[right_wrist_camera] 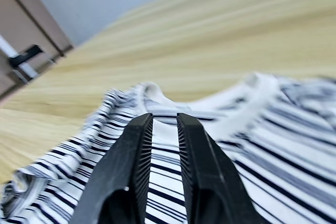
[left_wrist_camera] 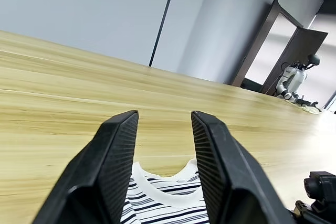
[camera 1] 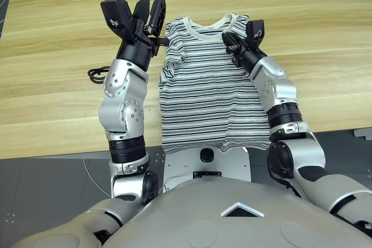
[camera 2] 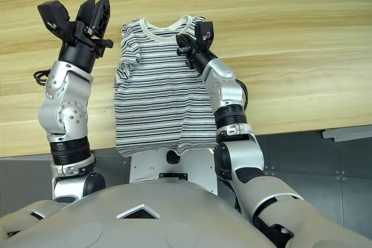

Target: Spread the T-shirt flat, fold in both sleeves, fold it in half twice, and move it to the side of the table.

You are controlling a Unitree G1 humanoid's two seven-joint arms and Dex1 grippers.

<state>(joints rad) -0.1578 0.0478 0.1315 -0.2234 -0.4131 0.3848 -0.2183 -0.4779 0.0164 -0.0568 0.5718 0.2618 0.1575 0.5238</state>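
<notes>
A black-and-white striped T-shirt [camera 1: 203, 85] lies on the wooden table [camera 1: 52, 108], collar [camera 1: 210, 26] at the far side, hem hanging slightly over the near edge. Its left sleeve [camera 1: 172, 56] is bunched inward; the right shoulder is hidden under my right arm. My left gripper [camera 1: 135, 10] is raised just left of the left shoulder, open and holding nothing; the left wrist view has the collar [left_wrist_camera: 168, 179] below its fingers. My right gripper [camera 1: 250, 32] sits over the right shoulder near the collar, its jaws close together just above the striped cloth [right_wrist_camera: 241, 145], with nothing seen between them.
A black cable [camera 1: 96, 74] loops out from my left arm. Bare wood extends far to the left, to the right and beyond the collar. The table's near edge [camera 1: 58, 154] runs just above the shirt's hem.
</notes>
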